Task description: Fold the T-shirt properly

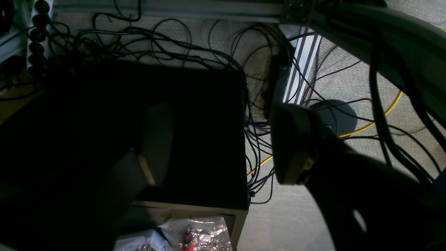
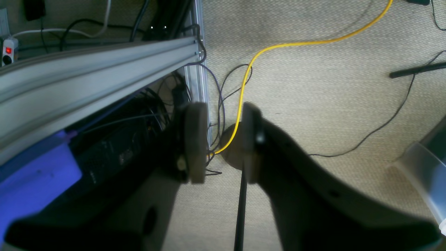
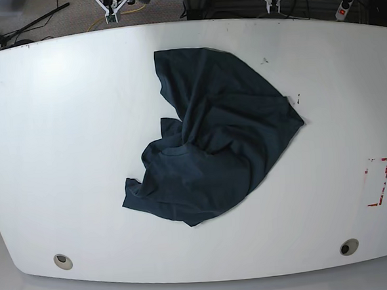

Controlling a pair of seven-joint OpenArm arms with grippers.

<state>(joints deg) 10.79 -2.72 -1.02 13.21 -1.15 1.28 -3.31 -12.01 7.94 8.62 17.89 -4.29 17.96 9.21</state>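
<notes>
The T-shirt (image 3: 213,137) is dark navy-teal and lies crumpled and wrinkly in the middle of the white table (image 3: 61,127); no neck label shows. Both grippers show small at the top edge of the base view. In the left wrist view my left gripper (image 1: 223,150) is open and empty, hanging over the floor above a black box (image 1: 195,139). In the right wrist view my right gripper (image 2: 223,143) is open and empty, its fingers (image 2: 195,143) apart over beige carpet. Neither wrist view shows the shirt.
Red tape marks (image 3: 378,182) sit near the table's right edge, and two round holes (image 3: 63,261) are at its front. Below the table are tangled cables (image 1: 258,115), a yellow cable (image 2: 278,45) and an aluminium frame rail (image 2: 87,73).
</notes>
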